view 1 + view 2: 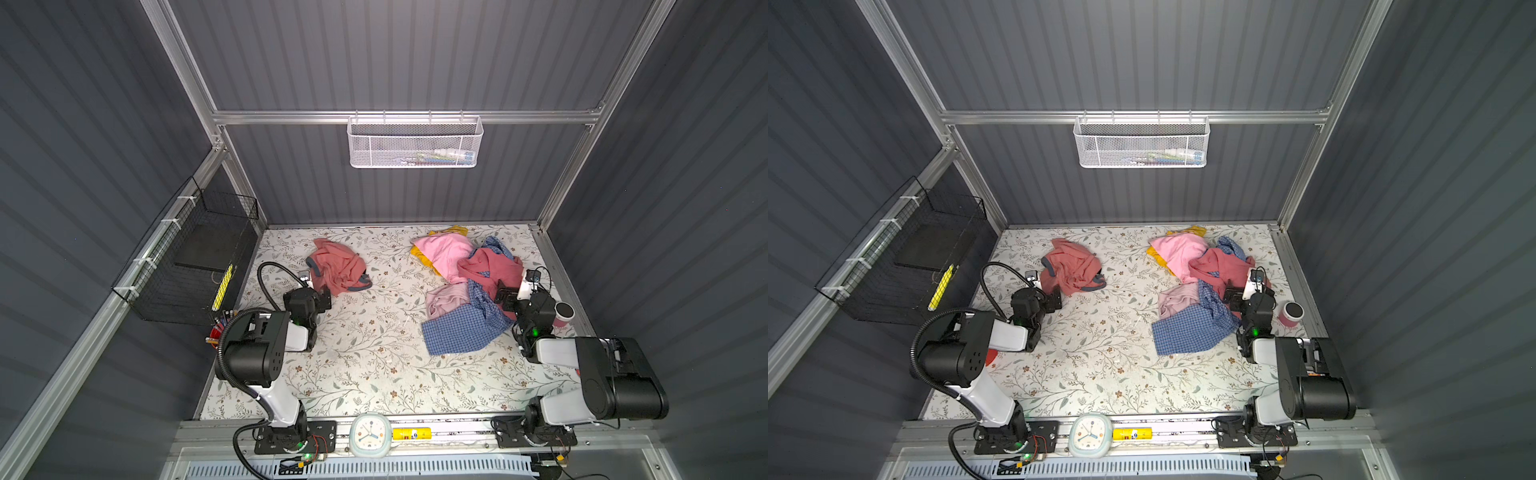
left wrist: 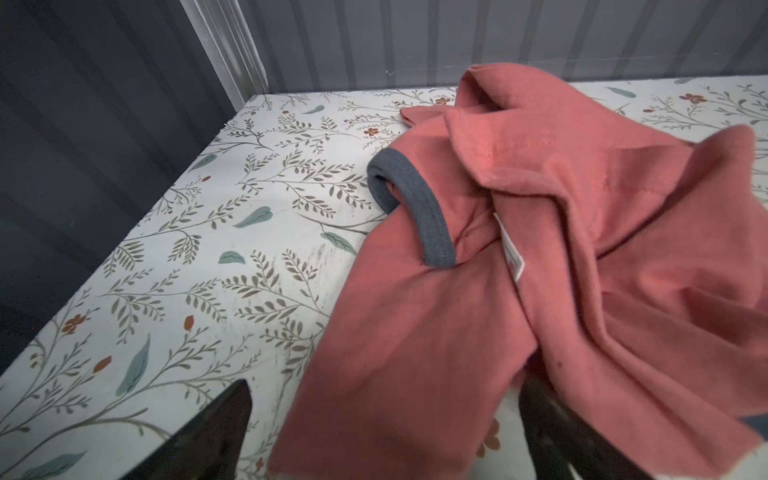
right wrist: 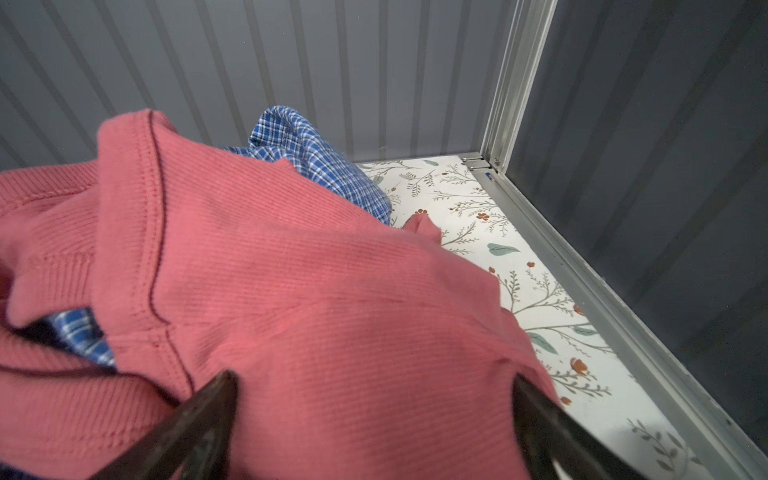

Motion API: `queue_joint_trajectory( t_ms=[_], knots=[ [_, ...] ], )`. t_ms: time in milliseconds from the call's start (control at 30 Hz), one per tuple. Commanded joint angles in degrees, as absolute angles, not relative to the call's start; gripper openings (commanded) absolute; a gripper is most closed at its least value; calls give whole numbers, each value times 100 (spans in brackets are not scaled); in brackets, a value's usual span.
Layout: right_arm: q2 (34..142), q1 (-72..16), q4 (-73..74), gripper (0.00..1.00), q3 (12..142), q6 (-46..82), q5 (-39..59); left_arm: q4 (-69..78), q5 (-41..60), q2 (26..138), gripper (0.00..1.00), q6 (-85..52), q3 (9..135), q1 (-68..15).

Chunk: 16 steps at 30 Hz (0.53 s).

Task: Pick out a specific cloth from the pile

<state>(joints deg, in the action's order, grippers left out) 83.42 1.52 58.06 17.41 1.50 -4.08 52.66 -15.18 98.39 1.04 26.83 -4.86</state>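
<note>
Nearest, on the metal rail at the worktop's near edge, a pale blue square alarm clock (image 1: 370, 434) is seen beside a yellow cylindrical tube (image 1: 411, 434). On the floral-patterned worktop (image 1: 374, 357) the salmon-coral soft cloth with dark grey-blue trim bands (image 1: 338, 268) lies crumpled alone at the far left, well apart from the pile of garments (image 1: 469, 286) at the far right, where light pink, mustard yellow, rose-red and blue-checked pieces are heaped. The left tool (image 2: 386, 424) is spread wide at the cloth's near edge, one finger partly covered by fabric; nothing is gripped. The right tool (image 3: 374, 415) is likewise spread wide over the rose-red ribbed shirt (image 3: 332, 311). A white mesh basket (image 1: 415, 145) hung on the far wall holds a few small items too blurred to name. A black wire basket (image 1: 166, 286) on the left wall holds a dark flat slab (image 1: 205, 245) and a yellow strip (image 1: 222, 286). A pink cylinder with a dark top (image 1: 564, 313) stands just right of the right arm.
</note>
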Motion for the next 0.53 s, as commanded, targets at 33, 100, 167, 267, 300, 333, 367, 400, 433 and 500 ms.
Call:
queue_joint_trajectory(
  t_ms=[33,100,167,267,300,333,367,400,433,500],
  knots=[
    [8362,184,5729,99,1797,211,-363,5232,-1352,9833,100,53,2697,-462],
    [8363,185,5733,99,1799,210,-358,5248,-1344,9837,100,60,2703,-459],
    [8359,185,5730,99,1800,211,-357,5238,-1345,9836,100,54,2698,-457],
    [8359,185,5730,99,1801,206,-360,5230,-1339,9837,100,53,2707,-457],
    [8364,182,5730,99,1802,210,-361,5223,-1335,9843,100,53,2707,-461],
    [8362,185,5730,99,1794,206,-369,5212,-1335,9844,100,48,2708,-459],
    [8366,185,5730,99,1802,206,-363,5212,-1329,9836,100,44,2709,-459],
    [8363,185,5730,99,1801,211,-361,5220,-1330,9838,100,45,2707,-458],
    [8361,182,5730,99,1799,211,-360,5221,-1341,9837,100,51,2707,-458],
    [8358,185,5730,99,1794,211,-363,5242,-1340,9838,100,53,2694,-461]
  ],
)
